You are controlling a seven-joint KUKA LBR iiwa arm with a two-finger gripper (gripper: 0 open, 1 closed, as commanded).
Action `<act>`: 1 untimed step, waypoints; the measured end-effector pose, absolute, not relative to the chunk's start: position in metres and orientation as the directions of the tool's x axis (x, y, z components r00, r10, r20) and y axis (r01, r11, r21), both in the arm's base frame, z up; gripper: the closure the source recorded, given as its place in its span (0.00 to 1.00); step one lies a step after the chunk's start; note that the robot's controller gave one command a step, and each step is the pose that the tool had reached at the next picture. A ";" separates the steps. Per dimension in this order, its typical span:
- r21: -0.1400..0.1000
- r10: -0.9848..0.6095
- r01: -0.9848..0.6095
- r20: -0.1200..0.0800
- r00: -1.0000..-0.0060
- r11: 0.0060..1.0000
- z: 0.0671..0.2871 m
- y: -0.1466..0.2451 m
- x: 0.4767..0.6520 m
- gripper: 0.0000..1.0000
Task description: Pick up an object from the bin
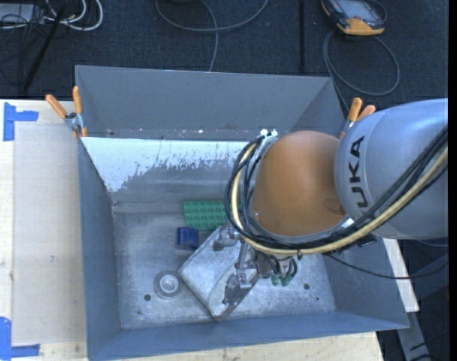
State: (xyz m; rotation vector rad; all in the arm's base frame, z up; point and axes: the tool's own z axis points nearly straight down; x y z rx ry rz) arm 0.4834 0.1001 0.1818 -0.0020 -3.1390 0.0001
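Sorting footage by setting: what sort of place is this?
Probably a robotics lab: a KUKA arm reaches into a grey metal bin, with cables trailing over the dark floor behind.

A block (187, 237) lies between the studded plate (204, 214) and the round cap (167, 284).

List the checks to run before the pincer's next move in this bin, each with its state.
1. Pincer down inside the bin, near its floor: ok.
2. Target under it: a flat grey piece at the front middle lies right beneath the pincer: ok.
3. Piece actually gripped: cannot tell.
4. Neighbours apart from the pincer: blue block and green studded plate farther back, round grey cap to the left: ok.
5. Pincer apart from the front wall: ok, though close.
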 end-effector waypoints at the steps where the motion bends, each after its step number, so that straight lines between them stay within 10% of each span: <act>1: 0.000 -0.519 -0.519 -0.005 -0.855 0.855 0.118 0.096 0.532 0.00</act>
